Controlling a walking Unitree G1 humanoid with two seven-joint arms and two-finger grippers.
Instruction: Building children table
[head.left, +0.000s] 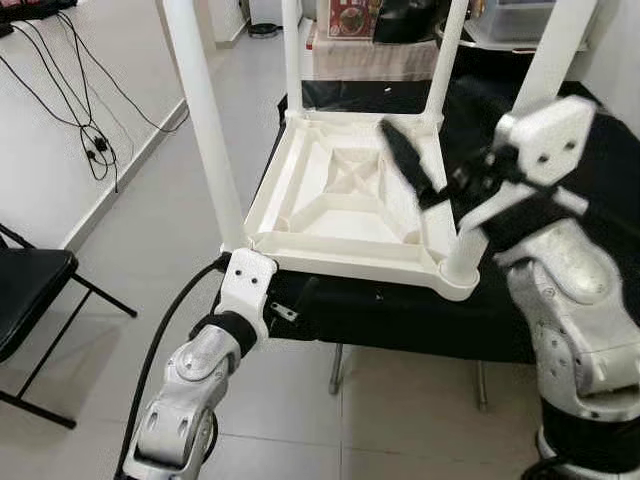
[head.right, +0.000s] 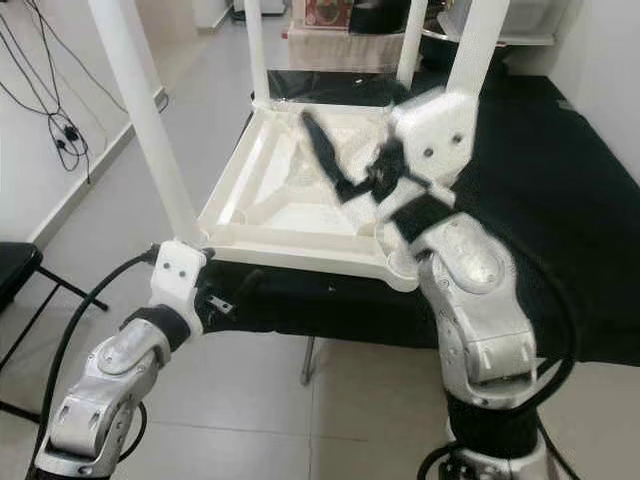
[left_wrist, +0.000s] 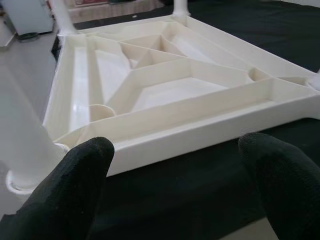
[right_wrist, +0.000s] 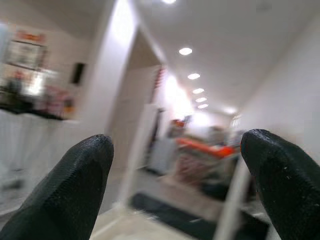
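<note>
At far left, a black folding chair (head.left: 30, 290) stands on the tiled floor (head.left: 150, 230), with black cables (head.left: 70, 110) trailing along the wall. The left arm (head.left: 190, 385) rises from below, its wrist at the near left corner of the white children table (head.left: 350, 200). The table lies upside down on a surface covered in black cloth (head.left: 400, 310), its ribbed underside facing up and its white legs (head.left: 205, 120) pointing upward.

The left wrist view adds detail the head views lack: the left claw (left_wrist: 177, 165) is spread wide, both black fingers (left_wrist: 75, 180) just short of the table's near rim, holding nothing, with black cloth between them.

To the right, the right arm (head.left: 575, 300) is bent upward over the table's near right corner. The right claw (head.left: 420, 175) hangs above the underside, motion-blurred. The right wrist view shows its fingers (right_wrist: 80, 175) wide apart and empty, aimed toward the room's ceiling lights (right_wrist: 186, 51).
</note>
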